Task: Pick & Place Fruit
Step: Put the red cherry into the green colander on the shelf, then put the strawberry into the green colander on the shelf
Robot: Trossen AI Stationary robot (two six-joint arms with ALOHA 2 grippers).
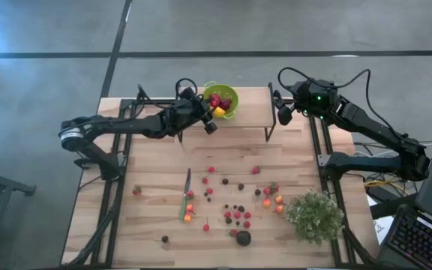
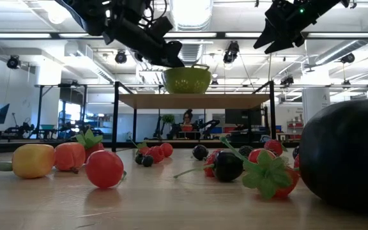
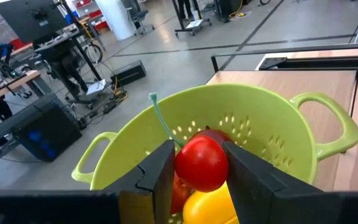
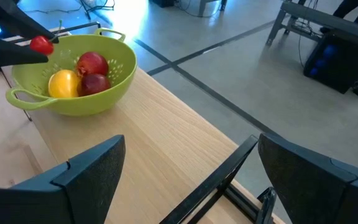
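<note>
- One red berry (image 3: 201, 163) is pinched in the left gripper (image 3: 197, 171), over the green colander (image 3: 303, 146) on the raised shelf (image 1: 255, 112).
- Lower it in before letting go, so it settles by the fruit (image 4: 79, 78) already inside.
- Right gripper (image 4: 188, 180) waits beside the shelf, fingers spread, empty.
- Many berries (image 1: 235, 214) remain on the table (image 1: 148, 225).

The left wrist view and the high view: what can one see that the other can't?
Only the left wrist view shows, up close, the left end effector shut on a red fruit above the green colander. Only the high view shows the fruit scattered on the table, the green-handled knife, the bushy plant and the right end effector, open. Both show the colander and the yellow fruit inside.
</note>
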